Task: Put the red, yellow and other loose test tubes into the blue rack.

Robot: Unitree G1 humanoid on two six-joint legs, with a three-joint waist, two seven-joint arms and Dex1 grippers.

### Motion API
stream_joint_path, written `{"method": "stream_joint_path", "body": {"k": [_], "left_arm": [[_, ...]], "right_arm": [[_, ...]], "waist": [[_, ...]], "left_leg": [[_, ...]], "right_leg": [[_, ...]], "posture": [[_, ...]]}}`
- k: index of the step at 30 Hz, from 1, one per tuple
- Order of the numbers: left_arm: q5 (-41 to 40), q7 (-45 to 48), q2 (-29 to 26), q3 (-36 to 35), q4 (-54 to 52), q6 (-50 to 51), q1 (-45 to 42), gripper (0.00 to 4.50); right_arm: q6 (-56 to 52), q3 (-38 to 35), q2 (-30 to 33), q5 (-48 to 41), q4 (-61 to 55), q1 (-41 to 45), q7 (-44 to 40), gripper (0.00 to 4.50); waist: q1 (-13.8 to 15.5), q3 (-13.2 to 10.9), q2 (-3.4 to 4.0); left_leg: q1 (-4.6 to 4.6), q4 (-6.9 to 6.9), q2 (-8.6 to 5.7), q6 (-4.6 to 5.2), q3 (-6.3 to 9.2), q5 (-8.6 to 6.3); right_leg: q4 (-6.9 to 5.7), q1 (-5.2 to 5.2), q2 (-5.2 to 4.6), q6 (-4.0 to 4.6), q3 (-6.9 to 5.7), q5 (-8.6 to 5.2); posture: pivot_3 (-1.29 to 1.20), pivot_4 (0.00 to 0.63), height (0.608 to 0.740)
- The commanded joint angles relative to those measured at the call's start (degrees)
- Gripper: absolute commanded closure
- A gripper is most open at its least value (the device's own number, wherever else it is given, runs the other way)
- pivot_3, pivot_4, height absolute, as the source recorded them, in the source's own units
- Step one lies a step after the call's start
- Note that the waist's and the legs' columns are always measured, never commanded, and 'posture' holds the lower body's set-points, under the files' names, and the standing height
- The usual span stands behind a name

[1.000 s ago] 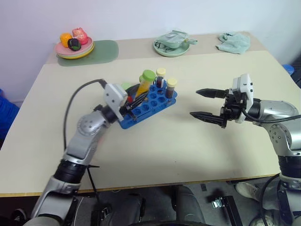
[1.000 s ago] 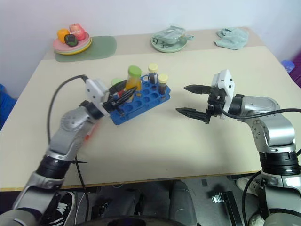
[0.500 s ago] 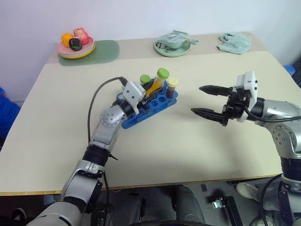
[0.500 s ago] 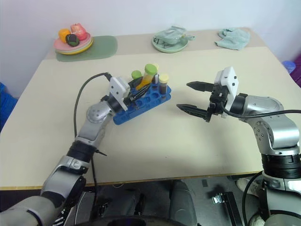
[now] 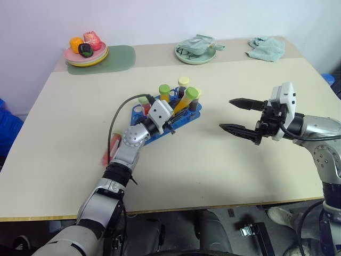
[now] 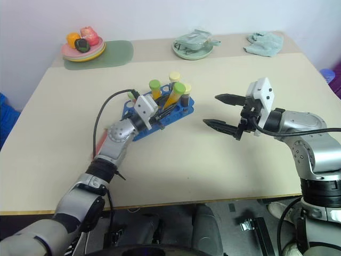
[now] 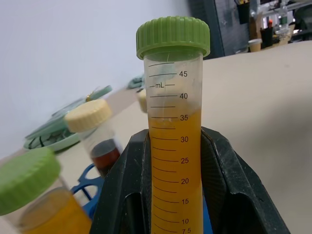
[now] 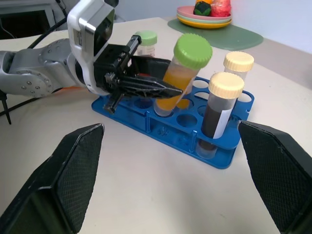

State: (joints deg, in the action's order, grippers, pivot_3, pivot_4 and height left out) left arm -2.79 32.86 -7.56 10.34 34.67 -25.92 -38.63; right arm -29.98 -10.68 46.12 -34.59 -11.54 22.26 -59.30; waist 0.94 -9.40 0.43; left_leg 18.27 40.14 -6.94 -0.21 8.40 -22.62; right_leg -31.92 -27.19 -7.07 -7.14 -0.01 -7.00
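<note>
A: Right wrist view — the blue rack (image 8: 168,127) sits under the left gripper (image 8: 161,90), which is clenched on the yellow-orange tube (image 8: 183,73), tilted, its base at a hole near the middle.

B: So the risk?

A: The biggest is the rack itself — a slanted push could shove or tip it, upsetting the dark brown tube (image 8: 217,109) just past the fingertips.

B: And smaller ones?

A: The base may catch on a hole's rim and jam. The right gripper (image 5: 240,117) hangs spread wide and empty, well apart, so nothing braces the rack.
</note>
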Motion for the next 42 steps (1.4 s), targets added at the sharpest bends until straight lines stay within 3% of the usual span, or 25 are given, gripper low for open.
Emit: {"method": "stream_joint_path", "body": {"k": [1,13,33,34,35,39,40,42], "left_arm": [[0.82,-0.58,0.57,-0.44,0.32,-1.63,-1.38,3.72],[-6.83,3.52,3.23,-4.38,-0.73,4.78,0.96,3.72],[-8.61,6.47,2.95,-6.56,-3.71,5.79,4.66,3.72],[-8.12,6.24,2.72,-6.49,-3.58,5.10,4.62,2.70],[-8.87,6.82,2.82,-6.69,-3.59,5.62,4.59,2.40],[-8.86,6.53,2.67,-7.03,-3.88,4.71,4.03,0.32],[-8.84,6.48,2.66,-7.06,-3.93,4.66,3.95,0.06],[-8.88,6.62,2.63,-7.06,-4.50,4.67,4.07,0.06]], "right_arm": [[-0.14,-2.38,1.22,-1.14,-2.52,-0.09,0.39,0.00],[-0.19,-3.07,2.18,-0.85,-2.58,0.44,0.86,0.00],[0.55,-2.05,1.84,-0.05,-1.59,2.54,1.11,0.00],[0.60,-1.98,1.80,-0.01,-1.47,2.65,1.09,0.00],[0.72,-1.91,1.81,0.10,-1.34,2.72,1.04,0.00],[1.20,-1.57,1.82,0.48,-0.79,3.12,0.79,0.00],[1.27,-1.49,1.78,0.54,-0.65,3.25,0.74,0.00],[1.44,-1.30,1.68,0.68,-0.37,3.53,0.71,0.00]], "waist": [[0.07,0.00,0.00],[1.22,0.02,-0.01],[1.18,0.02,-0.01],[1.17,0.02,-0.01],[1.17,0.02,-0.01],[1.23,0.03,-0.01],[1.23,0.03,-0.01],[1.22,0.03,-0.01]], "left_leg": [[0.00,0.00,0.00,0.00,0.00,0.00],[-0.02,0.04,0.00,0.01,-0.02,0.00],[-0.03,0.04,0.01,0.01,-0.04,0.00],[-0.03,0.04,0.01,0.00,-0.04,0.00],[-0.03,0.04,0.01,0.00,-0.04,0.00],[-0.03,0.05,0.01,0.01,-0.04,0.00],[-0.03,0.05,0.01,0.00,-0.04,0.00],[-0.03,0.05,0.01,0.00,-0.04,0.00]], "right_leg": [[0.00,0.00,0.00,0.00,0.00,0.00],[0.00,0.03,0.00,0.00,0.00,0.02],[0.00,0.03,0.01,0.00,0.00,0.02],[0.00,0.03,0.01,0.00,0.00,0.02],[0.00,0.03,0.02,0.00,0.00,0.02],[0.00,0.03,0.02,0.01,0.00,0.03],[0.00,0.03,0.02,0.01,0.00,0.03],[0.00,0.03,0.02,0.01,0.00,0.03]], "posture": [[0.00,0.150,0.740],[0.00,0.150,0.740],[0.00,0.150,0.740],[0.00,0.150,0.740],[0.00,0.150,0.740],[0.00,0.150,0.740],[0.00,0.150,0.740],[0.00,0.150,0.740]]}}
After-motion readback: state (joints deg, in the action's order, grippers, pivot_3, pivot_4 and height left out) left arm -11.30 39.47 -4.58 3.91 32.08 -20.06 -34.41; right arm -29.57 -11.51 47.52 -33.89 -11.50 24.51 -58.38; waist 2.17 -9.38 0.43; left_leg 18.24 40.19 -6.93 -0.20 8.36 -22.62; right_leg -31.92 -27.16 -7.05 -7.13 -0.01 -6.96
